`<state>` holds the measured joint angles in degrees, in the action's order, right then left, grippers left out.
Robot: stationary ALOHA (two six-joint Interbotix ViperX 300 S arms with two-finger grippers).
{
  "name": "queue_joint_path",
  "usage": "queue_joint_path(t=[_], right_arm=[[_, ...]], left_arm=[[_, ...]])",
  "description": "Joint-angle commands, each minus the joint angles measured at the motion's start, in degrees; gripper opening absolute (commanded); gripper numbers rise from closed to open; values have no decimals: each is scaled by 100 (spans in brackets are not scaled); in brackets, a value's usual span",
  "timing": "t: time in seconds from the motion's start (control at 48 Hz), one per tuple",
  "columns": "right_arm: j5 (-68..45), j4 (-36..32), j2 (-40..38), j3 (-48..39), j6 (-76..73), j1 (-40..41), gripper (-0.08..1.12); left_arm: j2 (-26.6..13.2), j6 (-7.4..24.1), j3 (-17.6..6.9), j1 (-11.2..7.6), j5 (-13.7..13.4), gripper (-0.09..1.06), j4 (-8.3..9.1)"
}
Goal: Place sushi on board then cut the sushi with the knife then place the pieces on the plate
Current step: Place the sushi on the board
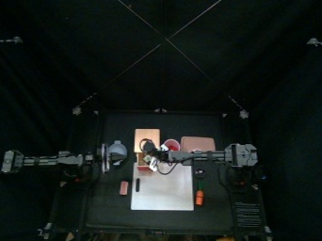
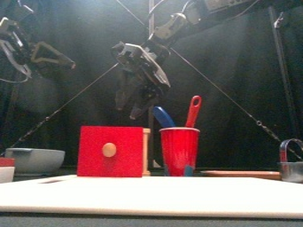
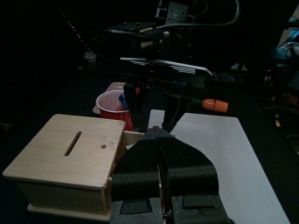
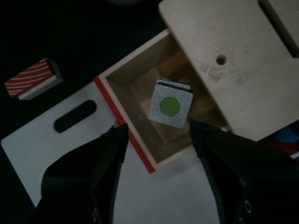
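Two fingers (image 4: 103,175) of my right gripper (image 4: 160,131) stand wide apart, holding nothing; the sushi (image 4: 170,103) lies just ahead between them, inside the open drawer (image 4: 122,118). Descending off-centre, I risk striking the drawer wall or tipping the piece.

One camera looked down from high above the box (image 1: 145,134); another faced it level, close; wrist cameras shared it.
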<state>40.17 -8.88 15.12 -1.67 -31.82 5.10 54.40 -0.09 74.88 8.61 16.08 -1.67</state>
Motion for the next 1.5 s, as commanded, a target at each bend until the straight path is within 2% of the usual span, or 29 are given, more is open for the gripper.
queue_joint_path(t=[0.021,0.354,0.562,0.729,1.5], right_arm=[[9,44,9,290,-9,18,90],[325,-26,220,536,-9,35,90],[343,-44,211,598,-220,149,90],[466,-448,229,545,-729,167,90],[439,-264,589,817,-967,176,88]], left_arm=[[-18,0,-62,18,62,8,-79],[-18,0,9,26,62,8,-404],[-18,0,9,26,70,8,-387],[-18,0,9,26,70,8,-396],[-18,0,70,35,123,8,-404]])
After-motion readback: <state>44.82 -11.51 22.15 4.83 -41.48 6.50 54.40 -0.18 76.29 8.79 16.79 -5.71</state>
